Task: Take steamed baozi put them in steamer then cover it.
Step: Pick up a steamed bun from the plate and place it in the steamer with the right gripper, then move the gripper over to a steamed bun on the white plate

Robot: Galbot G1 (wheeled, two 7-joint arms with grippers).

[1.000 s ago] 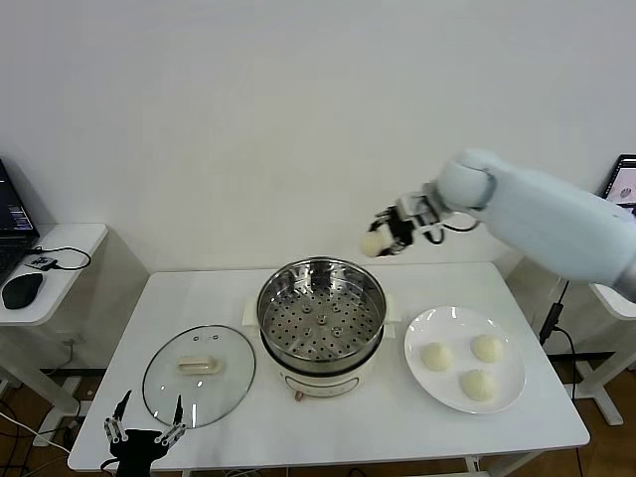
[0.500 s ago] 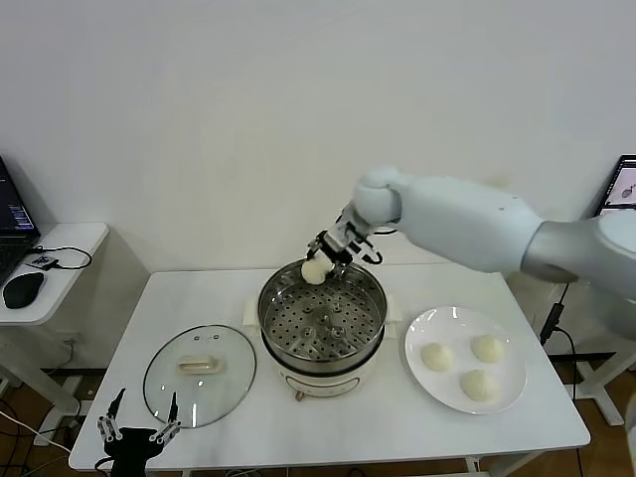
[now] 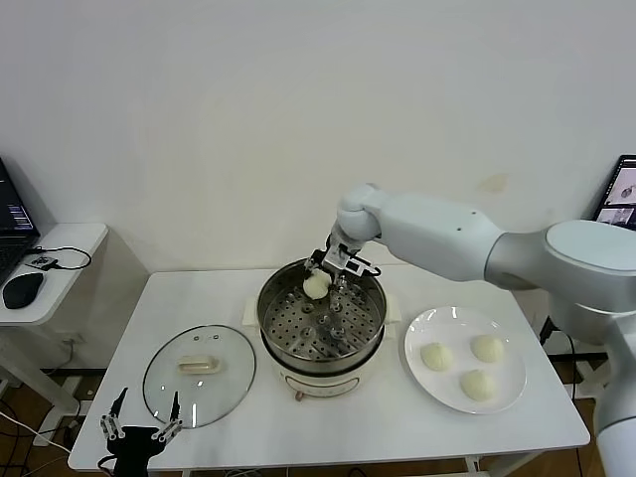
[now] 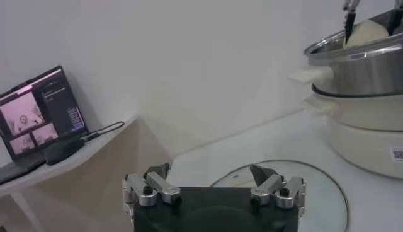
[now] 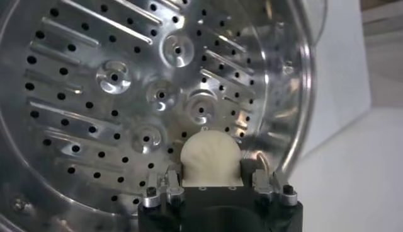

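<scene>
The steel steamer [image 3: 275, 303] stands on its cream pot base at the table's middle. My right gripper [image 3: 320, 279] hangs over its far side, just inside the rim, opening around one steamed baozi [image 3: 316, 286]. In the right wrist view that baozi [image 5: 211, 157] sits between the gripper [image 5: 214, 169] fingers above the perforated steamer floor [image 5: 94, 94]. Three more baozi [image 3: 435, 356] [image 3: 487, 348] [image 3: 477, 385] lie on the white plate [image 3: 417, 338]. The glass cover [image 3: 164, 388] lies flat to the steamer's left. My left gripper [image 3: 142, 429] waits open at the table's front left edge.
The left wrist view shows the left gripper [image 4: 211, 179] in front of the cover [image 4: 315, 189] and the pot base [image 4: 365, 126]. A side table [image 3: 60, 243] with a mouse and a laptop stands to the left. A wall lies close behind the table.
My right arm has swung left and down from above the table's back right, carrying the baozi to the steamer's far side. The left gripper has barely moved.
</scene>
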